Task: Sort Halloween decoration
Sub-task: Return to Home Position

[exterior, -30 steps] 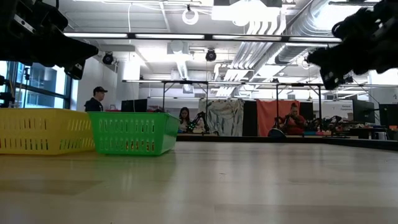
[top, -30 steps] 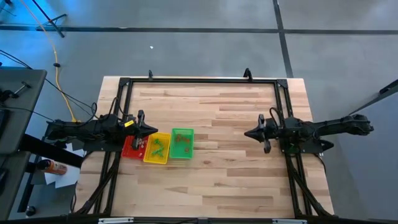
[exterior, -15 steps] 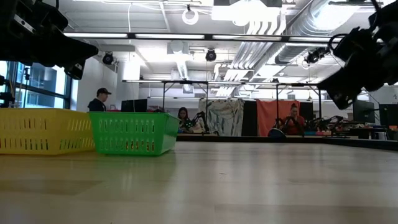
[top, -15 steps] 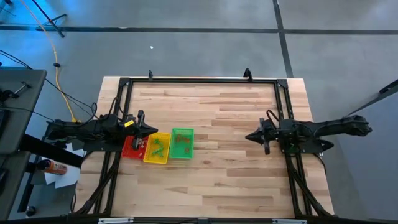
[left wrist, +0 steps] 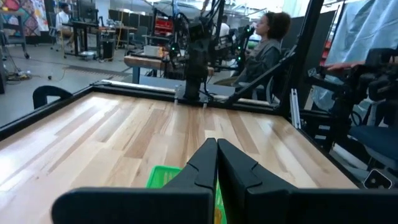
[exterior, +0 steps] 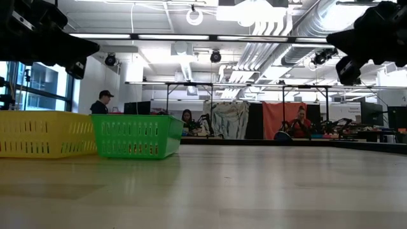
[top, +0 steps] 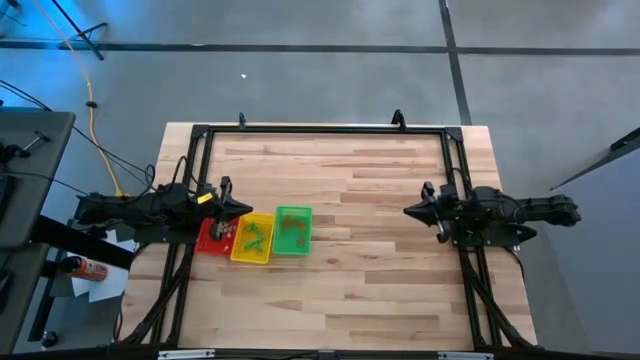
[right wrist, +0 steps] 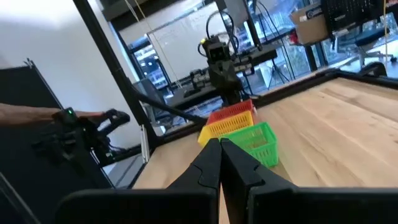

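Left claw [left wrist: 216, 143] was shut tight, fingers pressed together, nothing in it. Right claw [right wrist: 219, 144] was the same: shut and holding nothing. The wrist views showed that.

The high view put the left claw at the table's [top: 360, 170] 9 o'clock side, above the red tray [top: 207, 243] and just beside the yellow tray [top: 252, 250]. The right claw hung over at 3 o'clock, well apart from the trays.

The high view looked inside the trays. The Halloween decoration [top: 256, 234] lay in them: green bits in the yellow tray, orange bits in the green tray [top: 293, 215]. The low view showed just the yellow and green tray walls, w/ people [exterior: 301, 124] in the room behind.
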